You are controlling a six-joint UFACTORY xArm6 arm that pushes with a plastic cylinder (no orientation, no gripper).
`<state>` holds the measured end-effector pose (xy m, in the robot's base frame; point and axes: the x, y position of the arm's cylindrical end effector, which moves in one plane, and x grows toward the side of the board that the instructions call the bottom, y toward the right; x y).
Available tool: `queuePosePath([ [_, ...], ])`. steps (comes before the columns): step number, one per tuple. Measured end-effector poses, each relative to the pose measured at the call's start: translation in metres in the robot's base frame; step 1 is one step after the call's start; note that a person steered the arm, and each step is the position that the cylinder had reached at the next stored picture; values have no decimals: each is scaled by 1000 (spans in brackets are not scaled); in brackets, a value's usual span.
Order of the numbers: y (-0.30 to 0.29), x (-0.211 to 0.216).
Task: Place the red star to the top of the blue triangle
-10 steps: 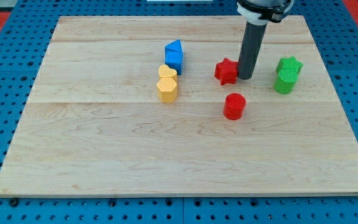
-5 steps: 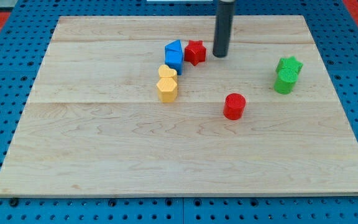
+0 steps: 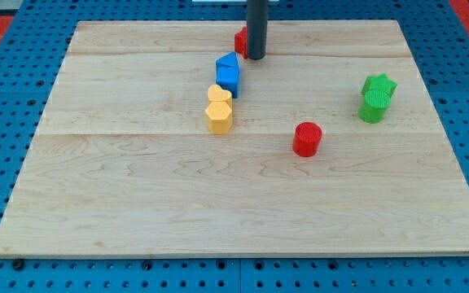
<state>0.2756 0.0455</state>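
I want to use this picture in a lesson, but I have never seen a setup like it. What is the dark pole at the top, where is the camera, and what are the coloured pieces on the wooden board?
The dark pole is the end of a robot arm. It has no hand and holds nothing; its lower end, my tip, only slides along the board and pushes blocks. There is just one camera view, looking down at an angle on the wooden board; its mounting is not on record.

On the board lie small blocks. The red star sits near the view's top, mostly hidden behind the rod, with my tip at its right. Just below it is the blue triangle, then two yellow blocks touching. A red cylinder stands nearer the middle, and two green blocks sit at the view's right.
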Motion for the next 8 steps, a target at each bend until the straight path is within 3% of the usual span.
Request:
queuePosePath([
  [1, 35, -16],
  [2, 15, -53],
  [4, -36, -56],
  [6, -39, -39],
  [7, 2, -46],
  [8, 99, -41],
])
